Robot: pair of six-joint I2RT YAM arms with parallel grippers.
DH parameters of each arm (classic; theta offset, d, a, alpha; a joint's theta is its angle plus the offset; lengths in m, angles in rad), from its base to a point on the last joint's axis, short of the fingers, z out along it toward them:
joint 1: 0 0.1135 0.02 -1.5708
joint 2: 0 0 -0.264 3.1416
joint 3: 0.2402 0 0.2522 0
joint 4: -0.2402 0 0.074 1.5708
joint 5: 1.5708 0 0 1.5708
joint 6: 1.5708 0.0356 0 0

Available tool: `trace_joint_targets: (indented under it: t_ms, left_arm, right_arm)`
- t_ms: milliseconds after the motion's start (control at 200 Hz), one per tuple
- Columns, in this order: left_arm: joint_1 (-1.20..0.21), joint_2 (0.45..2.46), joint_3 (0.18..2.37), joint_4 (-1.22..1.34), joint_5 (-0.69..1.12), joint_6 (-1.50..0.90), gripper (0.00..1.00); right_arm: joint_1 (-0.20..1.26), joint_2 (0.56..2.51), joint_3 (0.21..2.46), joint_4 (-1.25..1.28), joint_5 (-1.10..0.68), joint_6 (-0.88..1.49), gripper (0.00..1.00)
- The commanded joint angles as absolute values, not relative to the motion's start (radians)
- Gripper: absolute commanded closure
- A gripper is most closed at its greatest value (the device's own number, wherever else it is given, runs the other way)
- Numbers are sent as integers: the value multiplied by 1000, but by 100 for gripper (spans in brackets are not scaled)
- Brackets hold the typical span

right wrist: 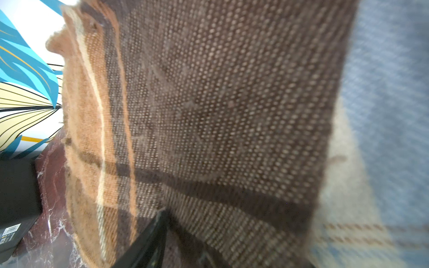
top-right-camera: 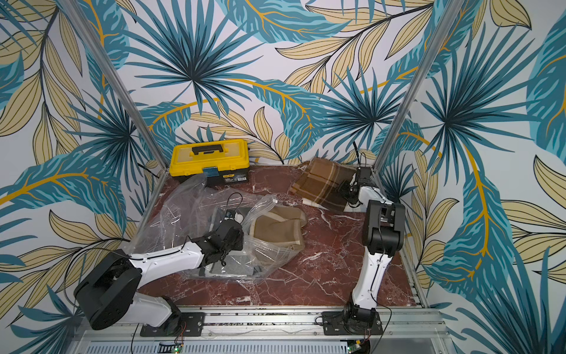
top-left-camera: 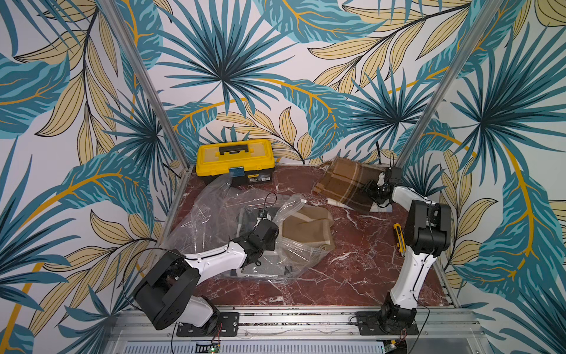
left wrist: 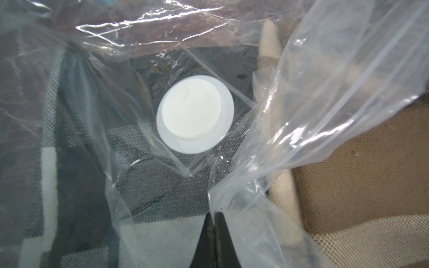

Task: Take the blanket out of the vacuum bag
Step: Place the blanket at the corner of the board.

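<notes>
1. Bag (top-left-camera: 214, 211) lay crumpled centre-left on the table (top-left-camera: 352, 275), just near of the toolbox (top-left-camera: 234, 159); the valve (left wrist: 194, 113) faced up.
2. Tan blanket (top-left-camera: 306, 226) sat at the bag's right end, its right part clear of the film.
3. Grey cloth (left wrist: 162, 190) was inside the bag, under the valve.
4. Left gripper (left wrist: 214, 215): fingers closed, pinching bag film beside the valve.
5. Brown blanket (top-left-camera: 346, 180) lay outside the bag, far right corner.
6. Right gripper (top-left-camera: 372, 190) was at the brown blanket's right edge; the fingers were still open, closing.
7. Knife (top-left-camera: 399, 237) lay by the right edge, well apart from the bag.
</notes>
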State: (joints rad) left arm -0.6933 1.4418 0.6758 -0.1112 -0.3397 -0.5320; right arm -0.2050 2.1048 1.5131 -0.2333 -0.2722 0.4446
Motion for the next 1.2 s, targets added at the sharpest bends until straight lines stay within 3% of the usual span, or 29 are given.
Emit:
trace_joint_targets:
  t_ms: [0,40,105,150,316,756,836,921,1107,1192]
  left_arm:
    - [-701,1456,699,-125,-336,-535,100]
    - [-703,1452,698,-127,-337,-537,100]
    - [-705,1447,695,-127,-340,-538,100]
    - [-706,1444,691,-127,-342,-539,100]
    - [-708,1449,684,-116,-339,-542,100]
    - [-712,1468,681,-106,-336,-551,100]
    - [-715,1476,691,-107,-334,-549,100]
    - [-719,1486,703,-110,-334,-545,100]
    - [-731,1493,716,-121,-338,-544,100]
    - [-732,1492,713,-126,-345,-544,100]
  right_arm:
    - [-204,2088,1531,-249,-305,439,56]
    - [-203,2089,1531,-249,-308,442,63]
    - [-203,2083,1534,-253,-311,448,85]
    - [-203,2076,1535,-259,-310,449,93]
    - [-204,2033,1570,-303,-327,450,99]
    - [-263,2061,1831,-530,-350,417,100]
    - [-273,2071,1835,-539,-370,421,95]
    - [-276,2086,1823,-533,-407,426,68]
    - [-276,2093,1729,-475,-420,433,51]
    - [-276,2108,1730,-492,-411,410,52]
